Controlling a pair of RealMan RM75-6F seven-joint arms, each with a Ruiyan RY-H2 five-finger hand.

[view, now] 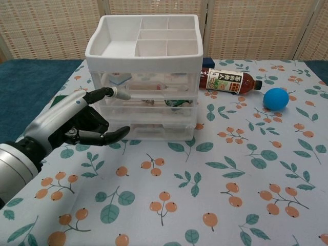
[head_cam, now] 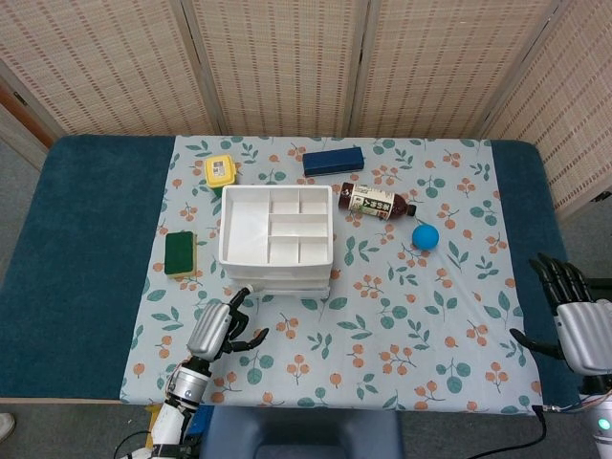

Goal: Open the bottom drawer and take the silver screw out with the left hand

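— Floral cloth [view: 246, 169] covers the table nearest me. What are my hands doing?

— My left hand [view: 77, 125] hovers in front of the white drawer unit [view: 146, 77], holding nothing, one finger stretched toward the drawer fronts and the others curled in, the thumb held apart. My right hand [head_cam: 579, 320] is raised near the table's right edge, fingers apart, holding nothing.

— And the bottom drawer [view: 156, 130]?

— It sits pushed in, under two other clear drawers. I cannot tell the silver screw from the blurred contents.

— Beyond that?

— A green sponge [head_cam: 179, 253] lies left of the unit; a blue ball [view: 277, 98] and a lying bottle [view: 230, 82] sit to its right; a yellow container [head_cam: 220, 171] and a dark blue box [head_cam: 333, 160] lie farthest back.
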